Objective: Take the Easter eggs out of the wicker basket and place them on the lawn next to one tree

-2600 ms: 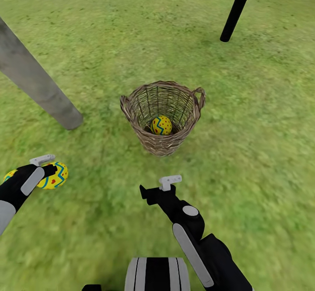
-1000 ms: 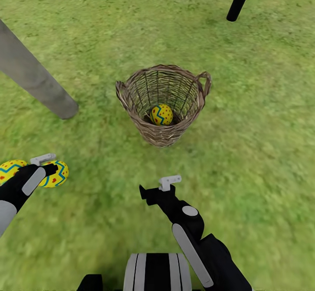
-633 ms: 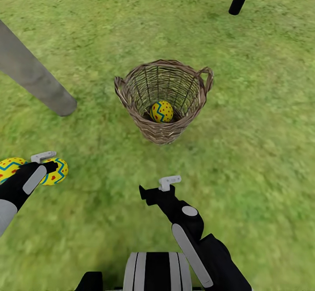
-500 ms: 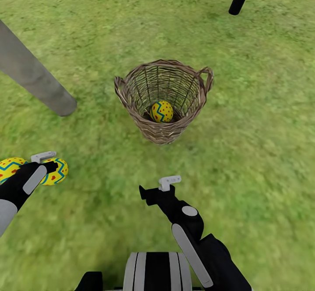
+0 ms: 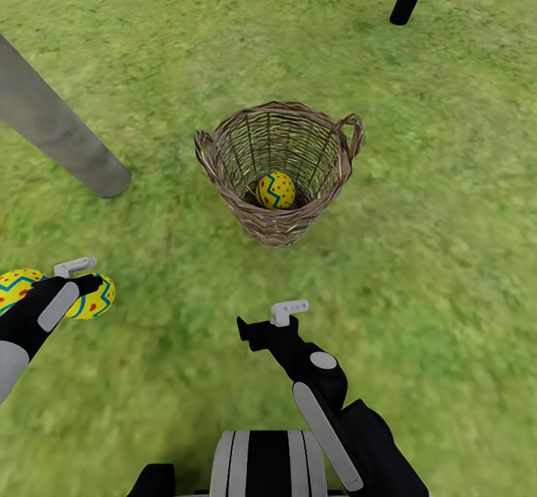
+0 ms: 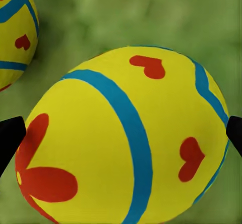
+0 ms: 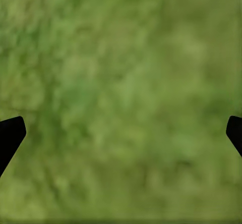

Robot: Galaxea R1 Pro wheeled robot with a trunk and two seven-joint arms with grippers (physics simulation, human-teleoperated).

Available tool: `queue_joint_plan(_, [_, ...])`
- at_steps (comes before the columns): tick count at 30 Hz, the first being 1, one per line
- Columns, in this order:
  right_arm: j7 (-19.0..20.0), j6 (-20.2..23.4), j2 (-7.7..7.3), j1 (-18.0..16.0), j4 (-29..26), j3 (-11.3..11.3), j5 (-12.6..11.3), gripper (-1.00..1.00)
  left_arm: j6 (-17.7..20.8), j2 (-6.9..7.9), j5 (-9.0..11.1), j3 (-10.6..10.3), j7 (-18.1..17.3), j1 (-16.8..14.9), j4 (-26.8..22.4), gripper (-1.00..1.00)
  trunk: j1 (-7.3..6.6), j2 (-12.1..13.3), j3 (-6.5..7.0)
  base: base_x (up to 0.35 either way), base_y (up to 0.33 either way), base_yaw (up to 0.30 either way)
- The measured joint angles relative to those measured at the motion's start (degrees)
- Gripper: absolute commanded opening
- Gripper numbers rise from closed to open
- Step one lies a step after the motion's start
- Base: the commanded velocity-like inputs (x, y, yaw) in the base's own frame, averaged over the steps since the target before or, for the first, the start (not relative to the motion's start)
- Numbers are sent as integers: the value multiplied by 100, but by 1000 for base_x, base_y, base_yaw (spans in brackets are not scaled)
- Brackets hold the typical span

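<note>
Easter eggs: one in wicker basket (image 5: 277, 172), 12 o'clock; two out, 9 o'clock. Left end effector (image 5: 83, 279) straddles one (image 6: 126, 138), grip uncertain; right end effector (image 5: 272, 318) spread, empty.

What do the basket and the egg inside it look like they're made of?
The basket looks like woven light-brown wicker, matte: open strands and a braided rim show. The egg seems smooth, hard and painted, yellow with a blue zigzag; plastic or shell, can't tell.

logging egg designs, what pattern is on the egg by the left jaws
Bright yellow Easter egg with blue bands, red hearts and a red flower-like mark; clearest in the left wrist view.
</note>
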Motion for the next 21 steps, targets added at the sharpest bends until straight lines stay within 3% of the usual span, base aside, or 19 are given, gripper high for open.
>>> queue_joint_plan(11, [0, 0, 0, 0, 0, 0, 0, 100, 5, 0, 0, 0, 0, 0, -3, 100, -8, 4, 66, 0, 0, 0])
queue_joint_plan(21, [0, 0, 0, 0, 0, 6, 0, 100, 5, 0, -1, -5, 0, 0, 5, 100, -34, 17, 287, 0, 0, 0])
